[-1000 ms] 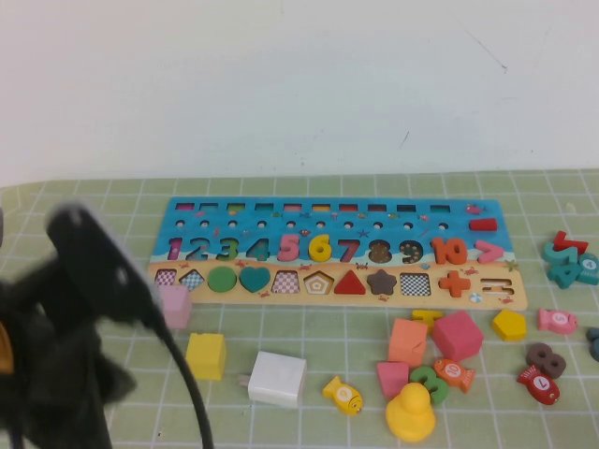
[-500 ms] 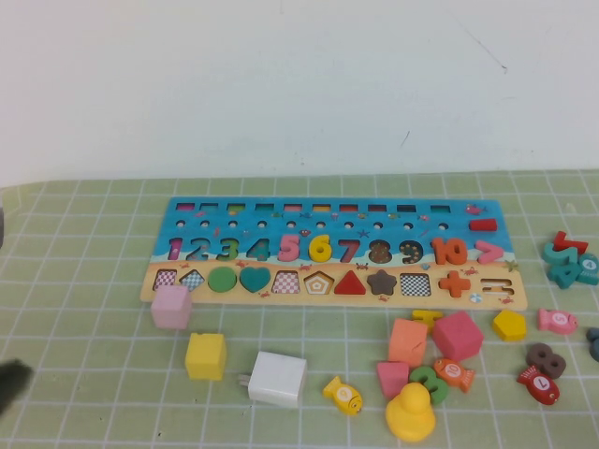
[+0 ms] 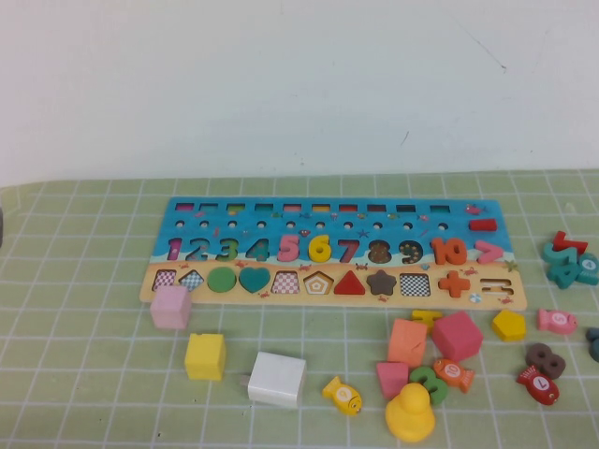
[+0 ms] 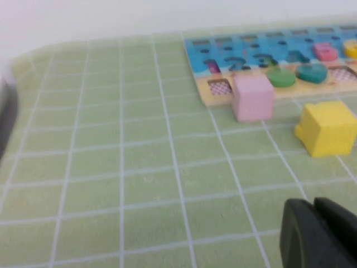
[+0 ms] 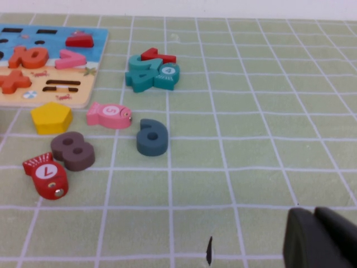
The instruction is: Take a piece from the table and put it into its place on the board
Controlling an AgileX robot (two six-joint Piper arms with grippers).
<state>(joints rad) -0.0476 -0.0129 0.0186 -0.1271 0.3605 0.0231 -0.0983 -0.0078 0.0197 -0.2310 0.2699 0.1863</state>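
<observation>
Looking down from the high view, we are seeing the piece (image 3: 320, 248), the yellow 6, sitting in its slot in the numeral row of the board (image 3: 234, 217), between the pink 5 and the dark red 7. The board is lying toward the desk's (image 3: 84, 309) far edge.

Neither arm is showing in the high view. The left claw (image 4: 319, 234) is appearing only in its own wrist view, as a dark tip high over the desk in that view's near right corner, fingers pressed together and gripping nothing; the piece is lying well apart from it, out on the board. The right claw (image 5: 321, 237) is likewise showing only as a dark tip over the desk's right side, near the loose numerals; its fingers are standing shut on nothing.

Counting along the desk's near side, we are finding one pink cube (image 3: 171, 307), one yellow cube (image 3: 205, 356), one white block (image 3: 276, 379), one yellow fish (image 3: 343, 396) and one yellow duck (image 3: 410, 412).
</observation>
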